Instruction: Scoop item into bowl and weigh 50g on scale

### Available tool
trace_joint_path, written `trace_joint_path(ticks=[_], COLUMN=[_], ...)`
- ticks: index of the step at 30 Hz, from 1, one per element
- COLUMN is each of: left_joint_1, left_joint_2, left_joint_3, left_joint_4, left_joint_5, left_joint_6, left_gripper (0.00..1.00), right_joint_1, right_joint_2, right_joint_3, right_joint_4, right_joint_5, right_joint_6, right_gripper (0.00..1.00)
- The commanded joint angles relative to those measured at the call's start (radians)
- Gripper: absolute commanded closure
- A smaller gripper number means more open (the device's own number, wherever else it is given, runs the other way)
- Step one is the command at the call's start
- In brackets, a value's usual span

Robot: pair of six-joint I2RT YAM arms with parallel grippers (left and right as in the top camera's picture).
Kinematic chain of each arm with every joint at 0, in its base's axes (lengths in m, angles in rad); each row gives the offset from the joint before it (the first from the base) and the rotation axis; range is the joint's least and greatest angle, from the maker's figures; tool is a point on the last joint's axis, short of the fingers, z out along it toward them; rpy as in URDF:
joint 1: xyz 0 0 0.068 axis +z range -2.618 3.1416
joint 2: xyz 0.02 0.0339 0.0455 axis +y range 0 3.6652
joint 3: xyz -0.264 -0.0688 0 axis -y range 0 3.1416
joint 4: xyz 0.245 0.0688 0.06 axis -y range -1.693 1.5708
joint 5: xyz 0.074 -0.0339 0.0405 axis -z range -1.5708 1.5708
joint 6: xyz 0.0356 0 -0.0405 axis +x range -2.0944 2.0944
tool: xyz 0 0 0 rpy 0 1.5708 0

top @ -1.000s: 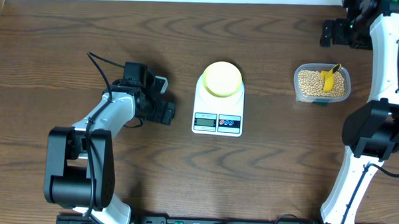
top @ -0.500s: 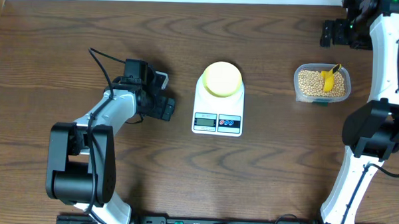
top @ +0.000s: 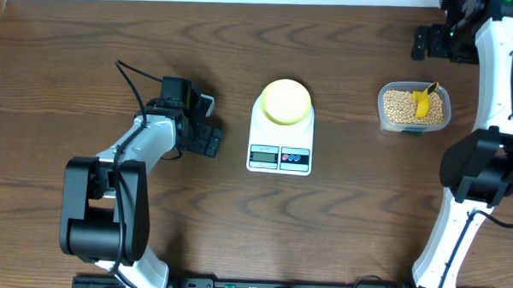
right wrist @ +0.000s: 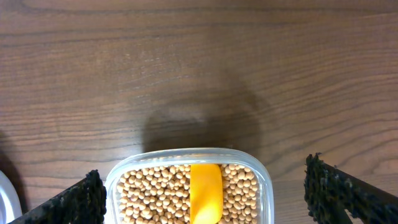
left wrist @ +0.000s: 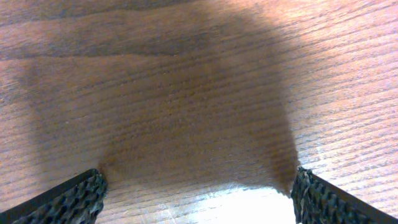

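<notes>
- Left gripper (left wrist: 198, 186): jaws spread wide, holding nothing; low over the bare table (top: 71, 61), left of the scale (top: 280, 153).
- Right gripper (right wrist: 202, 177): jaws spread wide, holding nothing; over the table at the far side of the tub (top: 382, 116).
- Bowl (top: 285, 101): sits on the scale, mid-table.
- Beans (top: 399, 104): fill the tub, right of the scale and apart from it; a scoop (top: 423, 103) lies in them.

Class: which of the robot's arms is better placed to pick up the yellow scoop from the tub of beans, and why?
Right, most likely. The open right gripper hovers just beyond the tub holding the scoop, both in its wrist view; the left gripper is on the scale's far side.
</notes>
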State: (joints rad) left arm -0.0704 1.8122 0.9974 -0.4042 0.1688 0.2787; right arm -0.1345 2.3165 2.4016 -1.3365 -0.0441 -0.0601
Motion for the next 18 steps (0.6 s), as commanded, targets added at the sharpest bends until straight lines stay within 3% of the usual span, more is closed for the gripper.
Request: trace_joint_path(ticks=[1,18], left_joint_1=[0.008,0.032], left_joint_2=[0.09,0.09], left_joint_3=[-0.066,-0.066], left_joint_4=[-0.046,-0.047], left_joint_5=[-0.005,-0.005], left_joint_6=[-0.018,-0.018], left_gripper=[0.02,0.02], right_joint_1=[-0.002,-0.002], right_joint_2=[0.0,0.0], right_joint_3=[0.016,0.016], right_joint_4=[0.001,0.001], right_joint_5=[0.008,0.008], right_joint_6=[-0.001,-0.001], right_gripper=[0.01,0.01])
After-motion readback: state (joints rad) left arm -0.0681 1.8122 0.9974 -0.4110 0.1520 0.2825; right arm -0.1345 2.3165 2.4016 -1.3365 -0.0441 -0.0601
